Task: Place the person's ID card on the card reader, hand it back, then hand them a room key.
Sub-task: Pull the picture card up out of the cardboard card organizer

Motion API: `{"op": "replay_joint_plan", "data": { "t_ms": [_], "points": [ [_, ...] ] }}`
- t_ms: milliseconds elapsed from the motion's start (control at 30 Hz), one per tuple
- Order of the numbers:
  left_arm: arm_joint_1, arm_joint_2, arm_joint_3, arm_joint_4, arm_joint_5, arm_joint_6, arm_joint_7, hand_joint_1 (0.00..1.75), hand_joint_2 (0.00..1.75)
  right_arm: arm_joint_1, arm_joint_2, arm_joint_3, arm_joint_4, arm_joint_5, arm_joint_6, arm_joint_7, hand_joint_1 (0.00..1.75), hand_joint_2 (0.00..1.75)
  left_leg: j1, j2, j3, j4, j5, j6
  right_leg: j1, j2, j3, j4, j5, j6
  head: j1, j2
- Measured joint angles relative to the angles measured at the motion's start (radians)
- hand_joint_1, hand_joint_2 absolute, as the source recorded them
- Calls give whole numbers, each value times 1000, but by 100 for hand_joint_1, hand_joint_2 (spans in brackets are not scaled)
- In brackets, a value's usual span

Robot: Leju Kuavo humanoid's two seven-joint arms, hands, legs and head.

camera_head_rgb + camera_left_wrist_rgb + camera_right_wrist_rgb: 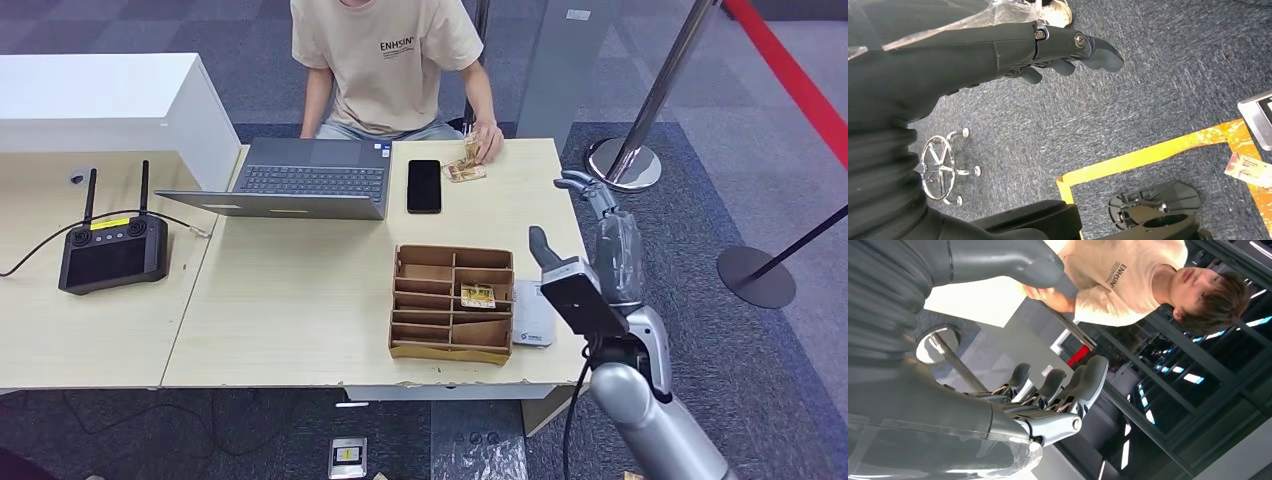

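Nearest us, our right hand [590, 215] is raised off the near-right table corner with fingers spread and nothing in them, while our left hand [1063, 52] hangs over the grey carpet, fingers open and empty. Between it and the person lie the white card reader [532, 315] and the brown cardboard divided tray [452, 303], so a low reach could clip either. Farther off, the small tan ID card [464, 172] lies flat beside the person's hand [487, 141], hard to pinch and easy to fumble.

Silver right arm [650, 425] with black cable, clear plastic wrap, dark grey screw-jointed fingers [1098, 50]
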State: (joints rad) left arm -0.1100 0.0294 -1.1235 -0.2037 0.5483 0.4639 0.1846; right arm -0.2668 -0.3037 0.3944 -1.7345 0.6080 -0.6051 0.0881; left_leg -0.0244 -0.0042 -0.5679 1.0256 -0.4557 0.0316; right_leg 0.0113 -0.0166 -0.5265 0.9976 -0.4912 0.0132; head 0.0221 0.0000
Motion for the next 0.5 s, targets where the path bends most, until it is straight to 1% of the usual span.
{"op": "replay_joint_plan", "data": {
  "t_ms": [67,167,267,333,500],
  "points": [
    [0,0,1,0,0,0,0,0,175,2,4,2,1,31,1,6,45,175,0,0,0,0,0,0,0,0,0,0,0,0,0,0],
    [0,0,2,0,0,0,1,0,175,8,12,9,6,88,1,19,46,175,0,0,0,0,0,0,0,0,0,0,0,0,0,0],
    [-1,-1,2,0,0,0,4,0,175,18,22,20,14,126,-6,25,41,175,0,0,0,0,0,0,0,0,0,0,0,0,0,0],
    [-1,-1,3,0,0,0,5,0,175,25,31,27,20,136,-15,25,41,175,0,0,0,0,0,0,0,0,0,0,0,0,0,0],
    [-1,-2,4,0,1,2,5,0,175,42,57,50,44,138,-40,11,45,175,0,0,0,0,0,0,0,0,0,0,0,0,0,0]
  ]
}}
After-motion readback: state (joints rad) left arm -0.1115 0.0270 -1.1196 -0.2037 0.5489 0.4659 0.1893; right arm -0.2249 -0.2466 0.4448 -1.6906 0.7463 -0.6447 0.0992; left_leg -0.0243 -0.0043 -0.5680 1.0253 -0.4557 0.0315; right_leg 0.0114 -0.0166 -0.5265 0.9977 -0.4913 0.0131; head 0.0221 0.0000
